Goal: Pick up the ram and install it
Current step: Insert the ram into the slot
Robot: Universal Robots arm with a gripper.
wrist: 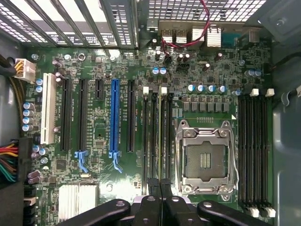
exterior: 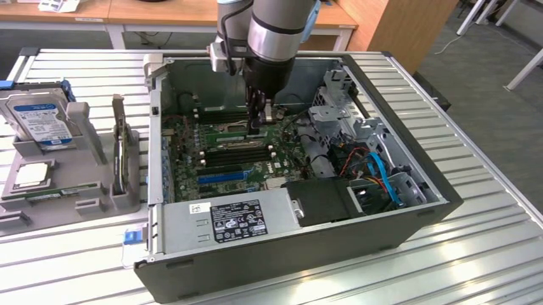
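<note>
Green ram (wrist: 162, 132) pinched edge-on in claw (wrist: 160, 182) — ext. view, HDD (exterior: 38, 117)

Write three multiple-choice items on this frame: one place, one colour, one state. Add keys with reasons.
1. Where is the gripper?
A. over a hard drive
B. on the bare table
C. inside the open computer case, above the motherboard

2. What colour is the long expansion slot flanked by black ones?
A. blue
B. red
C. orange

3. How do the gripper's fingers stand?
A. spread wide
B. shut on a RAM stick
C. clamped on a cable

Key:
1 C, its tips sit over the board within the case walls.
2 A, the wrist view shows it blue.
3 B, the wrist view shows the fingertips shut with a green RAM stick between them.
</note>
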